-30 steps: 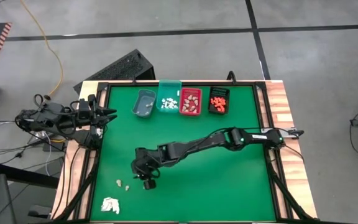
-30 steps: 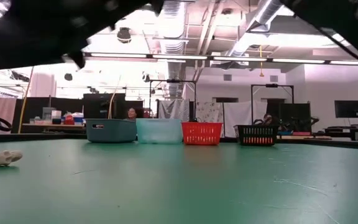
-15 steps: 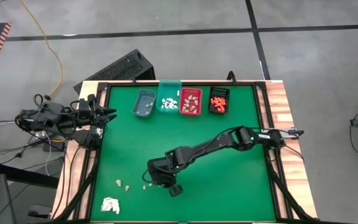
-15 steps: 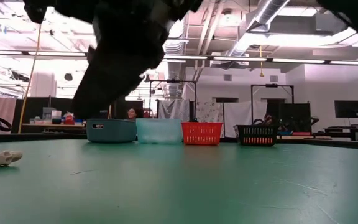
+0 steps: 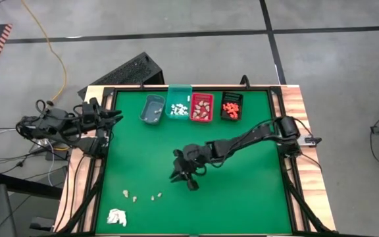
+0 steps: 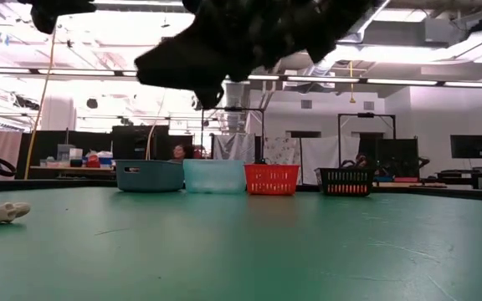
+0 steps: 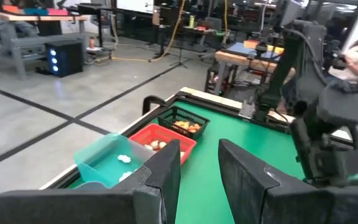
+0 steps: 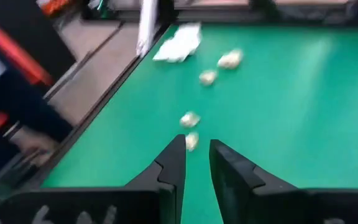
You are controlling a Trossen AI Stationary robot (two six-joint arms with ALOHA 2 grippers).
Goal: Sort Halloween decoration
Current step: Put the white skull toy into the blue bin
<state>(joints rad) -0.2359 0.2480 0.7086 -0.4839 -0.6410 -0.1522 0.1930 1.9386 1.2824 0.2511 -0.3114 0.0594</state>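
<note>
Several tiny pale beige decoration pieces [image 5: 134,196] lie on the green mat near its near left corner, and they also show in the right wrist view [image 8: 208,77]. One skull-shaped piece [image 6: 7,211] rests on the mat at the left of the low view. My right gripper [image 5: 174,175] hovers over the mat's middle, pointing toward those pieces. Its fingers [image 8: 197,152] are narrowly open with nothing between them. My left gripper [image 5: 117,114] waits open at the table's left edge, also empty [image 7: 199,163].
Four small bins stand in a row at the far edge: grey [image 5: 152,109], teal [image 5: 178,105] with white pieces, red [image 5: 201,107] with beige ones, black [image 5: 231,105] with orange ones. A white papery wad [image 5: 116,216] lies at the near left corner.
My right gripper has drawn back from the beige pieces, going toward the table's right and far edges over the mat's middle. Two pieces it stood over now lie uncovered on the mat. My left gripper has swung slightly toward the far edge.
</note>
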